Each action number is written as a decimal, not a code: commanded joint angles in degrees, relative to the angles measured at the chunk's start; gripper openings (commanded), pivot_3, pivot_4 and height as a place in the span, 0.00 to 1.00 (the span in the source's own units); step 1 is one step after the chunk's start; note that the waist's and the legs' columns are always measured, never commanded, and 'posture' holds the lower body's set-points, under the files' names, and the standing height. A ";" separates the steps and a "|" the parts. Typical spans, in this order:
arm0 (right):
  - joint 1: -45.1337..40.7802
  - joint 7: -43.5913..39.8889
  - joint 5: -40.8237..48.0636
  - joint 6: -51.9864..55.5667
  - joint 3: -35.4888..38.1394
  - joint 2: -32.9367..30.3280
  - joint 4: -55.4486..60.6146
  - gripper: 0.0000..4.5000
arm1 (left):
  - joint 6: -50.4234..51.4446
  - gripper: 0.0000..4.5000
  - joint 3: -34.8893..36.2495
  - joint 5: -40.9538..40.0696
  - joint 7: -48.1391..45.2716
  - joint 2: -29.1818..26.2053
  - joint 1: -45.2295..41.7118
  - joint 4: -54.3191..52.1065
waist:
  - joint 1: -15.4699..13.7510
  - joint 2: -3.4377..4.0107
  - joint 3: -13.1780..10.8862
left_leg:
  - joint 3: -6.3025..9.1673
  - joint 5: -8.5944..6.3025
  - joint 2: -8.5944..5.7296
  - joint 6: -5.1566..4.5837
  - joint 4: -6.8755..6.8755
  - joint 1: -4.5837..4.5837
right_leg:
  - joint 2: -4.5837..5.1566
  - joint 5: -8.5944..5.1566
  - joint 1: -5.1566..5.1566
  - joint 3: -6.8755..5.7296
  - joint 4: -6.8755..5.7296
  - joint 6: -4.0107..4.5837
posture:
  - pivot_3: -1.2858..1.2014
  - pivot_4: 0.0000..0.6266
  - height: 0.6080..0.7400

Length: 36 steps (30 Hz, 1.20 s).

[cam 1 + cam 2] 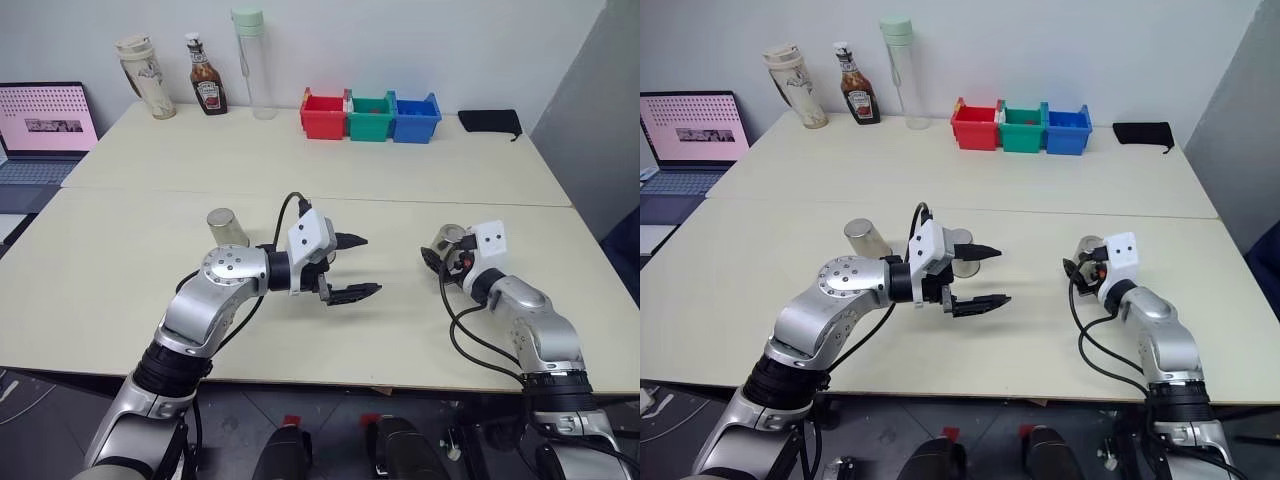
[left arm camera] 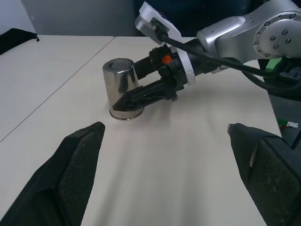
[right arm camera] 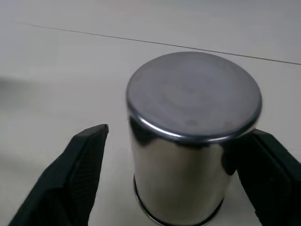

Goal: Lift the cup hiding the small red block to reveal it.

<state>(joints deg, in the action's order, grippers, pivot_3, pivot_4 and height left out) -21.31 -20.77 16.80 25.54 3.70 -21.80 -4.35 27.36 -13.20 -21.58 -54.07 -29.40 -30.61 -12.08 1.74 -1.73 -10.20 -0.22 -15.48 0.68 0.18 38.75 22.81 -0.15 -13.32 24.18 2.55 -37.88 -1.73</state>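
Three alike silver cups stand upside down on the table. The right cup (image 1: 447, 238) sits between the fingers of my right gripper (image 3: 178, 134). One finger (image 3: 89, 155) stands a little off its wall and the other lies against its far side. The middle cup (image 1: 964, 258) is partly hidden behind my left wrist. The left cup (image 1: 228, 227) stands apart. My left gripper (image 1: 370, 265) hovers open and empty over the table's middle, pointing toward the right cup (image 2: 120, 84). The small red block is hidden.
Red (image 1: 322, 115), green (image 1: 371, 117) and blue (image 1: 415, 118) bins line the far edge. A ketchup bottle (image 1: 207, 88), a lidded tumbler (image 1: 146, 77) and a clear bottle (image 1: 252, 62) stand at the back left. A laptop (image 1: 42, 130) sits left, a black pouch (image 1: 489, 121) back right.
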 commanded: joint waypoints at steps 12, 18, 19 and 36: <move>-2.00 1.41 5.03 12.23 6.74 -5.12 20.68 0.59 | -0.22 1.00 1.48 -0.08 0.40 -0.34 -0.31 -2.24 | -0.06 0.09 -0.06 | 0.07 0.00 0.00 0.00 0.00 0.03 | 0.02 0.00 0.01 -0.03 -0.02 0.00 | 0.52 0.24 1.00; -0.79 7.55 2.63 18.73 10.84 -6.27 20.27 0.59 | 0.04 1.00 0.65 -0.28 0.12 0.22 -0.24 -2.38 | -0.06 0.09 -0.05 | 0.06 0.00 -0.03 0.00 0.01 0.03 | 0.05 0.00 -0.02 -0.03 0.01 0.00 | 0.52 0.24 1.00; 0.19 8.13 2.22 18.65 11.23 -5.82 18.53 0.59 | -0.34 1.00 0.41 0.01 -0.02 0.30 -0.35 -2.06 | -0.06 0.09 -0.05 | 0.05 0.00 -0.03 0.00 0.01 0.02 | 0.04 0.00 -0.02 -0.03 0.01 0.00 | 0.52 0.24 1.00; 12.34 5.20 4.43 15.62 13.09 -2.41 17.91 0.99 | 1.54 1.00 1.26 -0.78 0.91 2.18 0.11 -4.20 | 0.04 0.22 -0.06 | -0.02 0.00 -0.01 0.00 0.01 -0.05 | -0.01 0.01 -0.05 0.03 -0.04 -0.02 | 0.52 0.24 1.00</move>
<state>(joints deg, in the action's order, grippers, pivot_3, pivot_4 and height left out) -10.72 -14.89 18.64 38.14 14.08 -22.66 6.83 28.69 -13.21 -21.51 -53.53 -27.37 -30.39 -14.10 1.77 -1.51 -10.26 -0.22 -15.48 0.68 0.18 38.76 22.77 -0.15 -13.32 24.15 2.57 -37.92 -1.75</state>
